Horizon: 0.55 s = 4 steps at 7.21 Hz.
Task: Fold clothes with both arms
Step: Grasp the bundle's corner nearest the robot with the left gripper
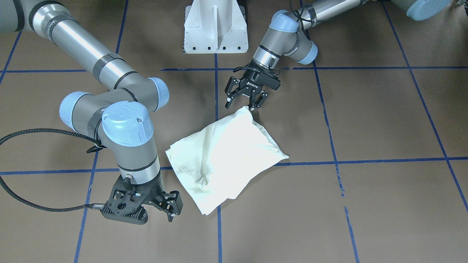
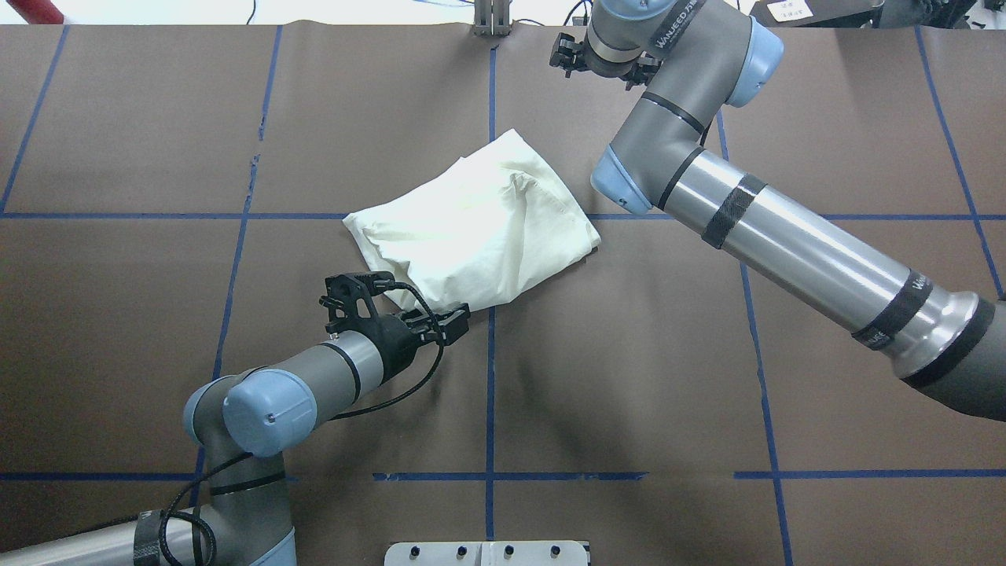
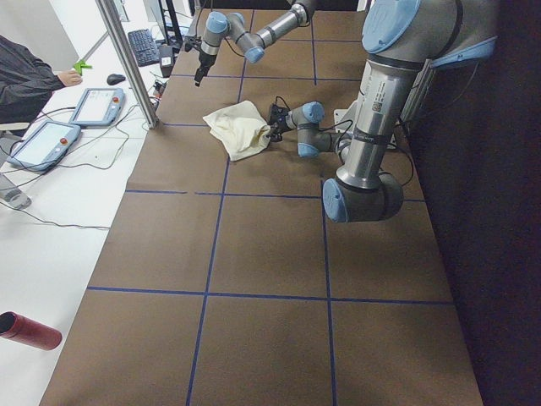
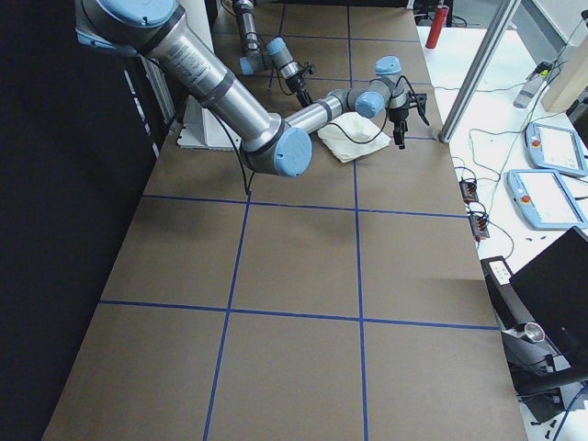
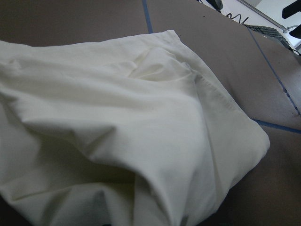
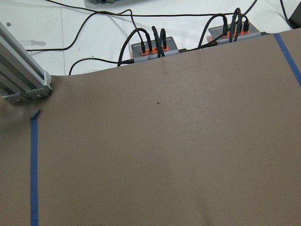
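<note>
Left pincer [image 1: 243, 103], jaws wide, hovers at a corner of the folded cream T-shirt [image 1: 223, 157] mid-surface [image 1: 365, 120]; right pincer [image 1: 173, 212], likewise spread, hangs near the edge opposite the robot.

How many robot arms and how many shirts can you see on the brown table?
Robot arms: 2 (left arm, right arm)
Shirts: 1 (cream shirt)
Total: 3
</note>
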{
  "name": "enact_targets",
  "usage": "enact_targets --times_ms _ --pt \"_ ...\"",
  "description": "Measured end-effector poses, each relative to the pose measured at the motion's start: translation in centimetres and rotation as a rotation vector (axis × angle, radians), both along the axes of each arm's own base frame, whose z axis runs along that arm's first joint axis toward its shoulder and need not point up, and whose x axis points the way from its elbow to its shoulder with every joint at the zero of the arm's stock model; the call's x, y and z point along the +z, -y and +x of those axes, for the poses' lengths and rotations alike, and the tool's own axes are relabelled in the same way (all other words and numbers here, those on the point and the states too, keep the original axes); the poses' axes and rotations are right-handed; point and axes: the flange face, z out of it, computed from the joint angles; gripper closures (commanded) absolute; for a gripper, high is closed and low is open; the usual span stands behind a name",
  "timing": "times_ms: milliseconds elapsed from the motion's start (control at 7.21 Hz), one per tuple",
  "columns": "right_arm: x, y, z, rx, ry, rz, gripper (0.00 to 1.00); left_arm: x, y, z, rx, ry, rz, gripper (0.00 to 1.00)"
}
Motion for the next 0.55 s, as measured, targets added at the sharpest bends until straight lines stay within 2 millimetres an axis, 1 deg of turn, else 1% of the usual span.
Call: enact_targets --times_ms 277,555 --pt "-0.16 -0.07 -0.01 0.000 0.002 0.002 0.00 -0.31 -0.16 -0.43 0.002 -0.009 0.003 1.00" --pt "-0.17 -0.10 -0.01 0.000 0.003 0.002 0.00 0.29 -0.12 -1.05 0.006 0.005 0.020 1.00"
